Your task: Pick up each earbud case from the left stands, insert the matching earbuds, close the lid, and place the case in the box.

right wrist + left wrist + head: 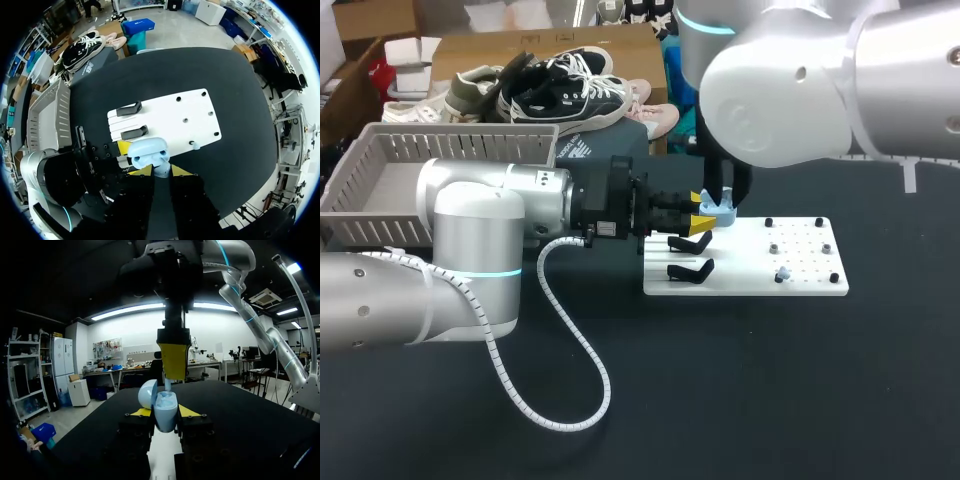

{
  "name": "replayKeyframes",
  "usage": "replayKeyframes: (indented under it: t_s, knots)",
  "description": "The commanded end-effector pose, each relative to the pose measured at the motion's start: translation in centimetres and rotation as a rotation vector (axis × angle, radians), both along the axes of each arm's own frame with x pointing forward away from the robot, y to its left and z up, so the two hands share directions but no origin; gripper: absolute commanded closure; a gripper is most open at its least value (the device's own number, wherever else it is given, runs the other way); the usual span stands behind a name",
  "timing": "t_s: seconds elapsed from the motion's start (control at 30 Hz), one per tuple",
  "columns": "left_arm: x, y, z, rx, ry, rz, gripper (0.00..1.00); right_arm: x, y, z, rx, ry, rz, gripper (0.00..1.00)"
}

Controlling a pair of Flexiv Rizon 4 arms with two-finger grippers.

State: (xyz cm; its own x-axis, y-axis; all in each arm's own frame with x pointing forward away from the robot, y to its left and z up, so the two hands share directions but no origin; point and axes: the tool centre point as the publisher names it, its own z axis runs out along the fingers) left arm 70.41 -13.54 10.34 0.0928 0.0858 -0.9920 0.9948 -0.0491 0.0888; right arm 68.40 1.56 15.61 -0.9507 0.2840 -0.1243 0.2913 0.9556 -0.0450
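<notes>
My left gripper (165, 412) is shut on a light-blue earbud case (166, 415), held upright with its lid (148, 394) open. In the head view this case (721, 210) hangs just above the white board (800, 285), near the two black stands (690, 243). My right gripper (161, 171) comes straight down over the open case (147, 152), shut on a small light-blue earbud (161, 170) at the case's mouth. From the left wrist, one yellow fingertip (174, 360) of the right gripper shows right above the case. Another earbud (782, 273) sits on the board's right part.
A grey slatted box (380, 170) stands at the far left, behind my left arm. Both stands (129, 108) on the board hold nothing. Small black pegs (825, 249) dot the board's right half. My left arm's white cable (570, 400) loops over the black tabletop.
</notes>
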Motion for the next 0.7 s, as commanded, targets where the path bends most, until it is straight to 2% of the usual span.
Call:
replayKeyframes:
  t_s: [0.03, 0.7]
  knots:
    - [-0.17, 0.00, -0.01, -0.001, -0.002, 0.006, 1.00, 0.07, 0.03, -0.05, 0.001, -0.002, 0.002, 1.00]
    - [-0.17, 0.00, -0.01, -0.001, -0.002, 0.006, 1.00, 0.67, 0.09, -0.57, -0.013, 0.016, 0.023, 1.00]
